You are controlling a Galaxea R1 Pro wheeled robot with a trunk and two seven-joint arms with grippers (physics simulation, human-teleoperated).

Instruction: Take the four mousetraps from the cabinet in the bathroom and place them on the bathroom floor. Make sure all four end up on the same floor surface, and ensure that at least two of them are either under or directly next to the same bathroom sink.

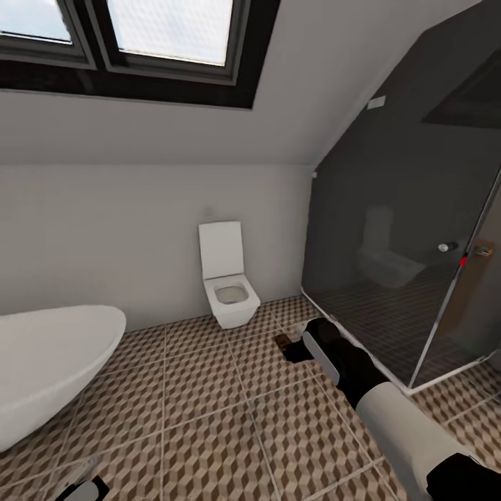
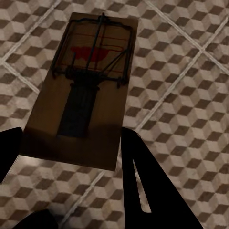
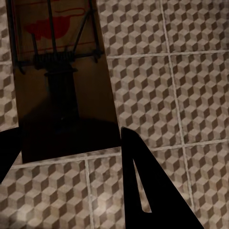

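Dark brown wood makes up the flat rectangular base of each mousetrap, with thin wire framing, a black central bar and a red mark printed under the wires at one end. In the left wrist view one mousetrap [image 2: 83, 90] sits clamped between the left fingers [image 2: 143, 186], its near end caught between the two dark tips while the wired end juts out over the bathroom floor [image 2: 191, 95], whose tiles carry a brown and beige cube pattern with pale grout lines. In the right wrist view a second mousetrap [image 3: 59, 81] is gripped the same way by the right fingers [image 3: 143, 181], near end between the tips, far end cut off by the picture's edge. From the head view the right arm reaches forward over the tiles and its gripper [image 1: 292, 346] holds a small brown shape that is too small to read in detail; it hangs above the floor between the white toilet [image 1: 228, 282] and the dark glass shower enclosure [image 1: 410, 236]. A white bathtub [image 1: 49, 362] is cut off at the left edge, and the left gripper [image 1: 87, 489] shows as a dark sliver at the bottom edge, its hold not readable there. One finger of each gripper is largely cropped in both wrist views.
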